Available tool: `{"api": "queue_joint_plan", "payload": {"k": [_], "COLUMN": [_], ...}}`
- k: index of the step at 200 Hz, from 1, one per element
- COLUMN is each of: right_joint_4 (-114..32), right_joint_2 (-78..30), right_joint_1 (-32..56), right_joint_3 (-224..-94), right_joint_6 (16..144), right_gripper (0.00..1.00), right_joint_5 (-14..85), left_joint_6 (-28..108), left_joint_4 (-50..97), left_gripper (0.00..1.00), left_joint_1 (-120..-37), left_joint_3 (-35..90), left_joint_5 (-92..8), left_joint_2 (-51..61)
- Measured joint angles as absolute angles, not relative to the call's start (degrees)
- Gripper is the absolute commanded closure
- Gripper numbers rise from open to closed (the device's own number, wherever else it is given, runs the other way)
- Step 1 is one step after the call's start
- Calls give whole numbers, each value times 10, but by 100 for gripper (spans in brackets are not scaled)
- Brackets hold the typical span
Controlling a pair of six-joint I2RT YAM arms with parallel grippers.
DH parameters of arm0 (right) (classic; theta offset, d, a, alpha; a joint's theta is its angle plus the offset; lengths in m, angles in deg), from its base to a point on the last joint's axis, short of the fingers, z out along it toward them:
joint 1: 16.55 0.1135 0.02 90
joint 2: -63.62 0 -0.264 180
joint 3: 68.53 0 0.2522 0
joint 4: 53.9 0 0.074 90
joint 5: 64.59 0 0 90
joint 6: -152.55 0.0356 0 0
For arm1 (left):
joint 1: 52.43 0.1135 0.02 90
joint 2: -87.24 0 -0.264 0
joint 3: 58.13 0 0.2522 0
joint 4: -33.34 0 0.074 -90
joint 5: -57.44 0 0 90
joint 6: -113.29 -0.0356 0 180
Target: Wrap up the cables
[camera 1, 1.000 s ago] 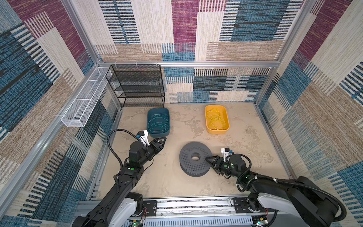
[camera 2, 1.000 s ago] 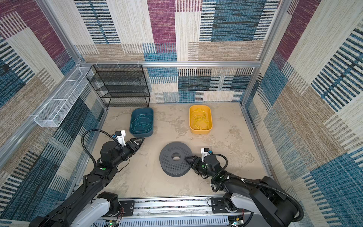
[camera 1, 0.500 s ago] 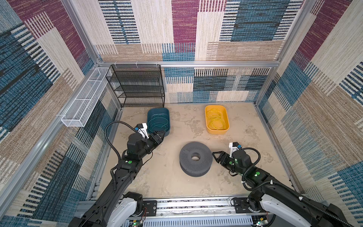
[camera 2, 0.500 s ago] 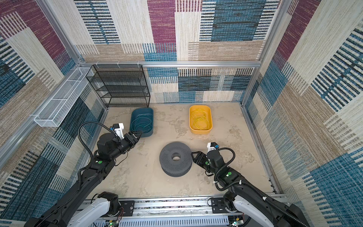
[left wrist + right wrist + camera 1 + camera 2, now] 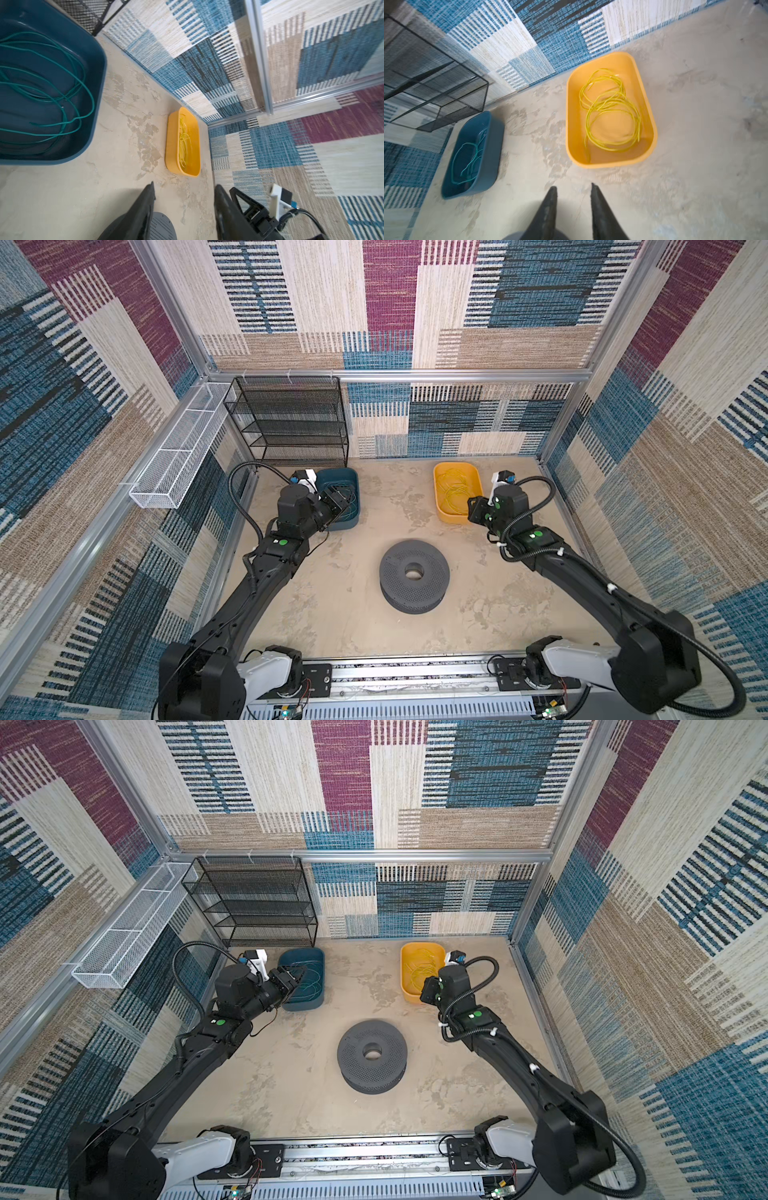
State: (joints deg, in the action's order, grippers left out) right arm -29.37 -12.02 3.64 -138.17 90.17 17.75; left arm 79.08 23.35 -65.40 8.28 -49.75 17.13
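now left gripper [image 5: 185,185] hangs parted, empty, over blue bin [image 5: 103,66] rim; right gripper [image 5: 573,186] likewise beside yellow bin [image 5: 602,164].

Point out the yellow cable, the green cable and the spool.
yellow cable [image 5: 610,101], right wrist view, middle strands.
green cable [image 5: 93,104], left wrist view, loop's outer curve.
spool [image 5: 395,577], in a top view, top face.

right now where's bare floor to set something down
Bare sandy floor: between the dark blue plastic tub and the yellow plastic tub, and between the dark grey perforated spool and the front metal rail. Crowded: left tool at the blue tub, right tool by the yellow one.
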Motion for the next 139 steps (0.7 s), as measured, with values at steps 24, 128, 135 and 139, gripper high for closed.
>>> {"api": "queue_joint_plan", "payload": {"k": [24, 128, 135, 139], "right_joint_4": [-293, -251, -251, -251], "right_joint_2": [-226, -489, -499, -504], "right_joint_1": [17, -39, -39, -39], "right_joint_3": [-1460, -1667, -1672, -1674], "right_joint_6": [844, 806, 806, 806], "right_gripper": [84, 85, 85, 85], "right_joint_5": [179, 306, 315, 319], "left_joint_6": [797, 839, 840, 842], "left_joint_4": [216, 271, 273, 275], "left_gripper": [51, 60, 60, 59], "left_joint_1": [-634, -636, -636, -636], "left_joint_3": [104, 120, 118, 117], "left_joint_5": [-528, -765, -766, -767], "left_joint_2": [120, 7, 8, 8]}}
